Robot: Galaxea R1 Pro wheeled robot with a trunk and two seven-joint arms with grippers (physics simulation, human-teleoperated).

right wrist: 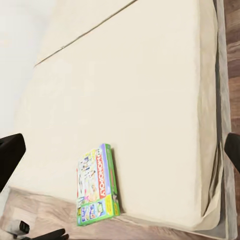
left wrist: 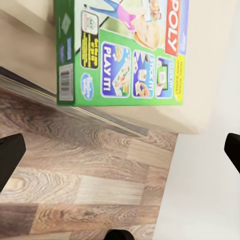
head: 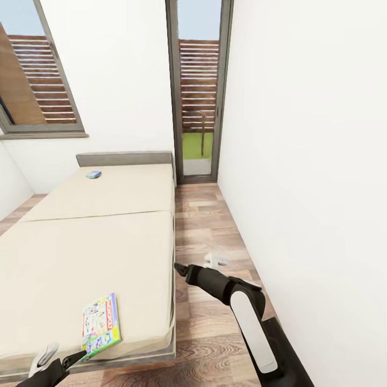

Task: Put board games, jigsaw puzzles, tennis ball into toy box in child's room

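Note:
A white-and-green board game [head: 100, 325] lies flat on the bed [head: 80, 252], near the foot edge of its beige mattress. A smaller blue board game [head: 94, 174] rests by the grey headboard. My left gripper [head: 67, 361] hovers open just off the bed's foot edge, a little short of the white-and-green box [left wrist: 120, 50]; its fingertips [left wrist: 10, 160] stand wide apart over the floor. My right gripper [head: 180, 267] is open above the aisle beside the bed, looking down on the same box [right wrist: 97, 186]. The table, toy box, jigsaw puzzles and tennis ball are out of view.
A wood-floor aisle [head: 209, 226] runs between the bed and the white wall on the right, ending at a glass door [head: 199, 91]. The small white object [head: 216, 259] above that floor is part of my right gripper. A window [head: 37, 80] sits behind the headboard.

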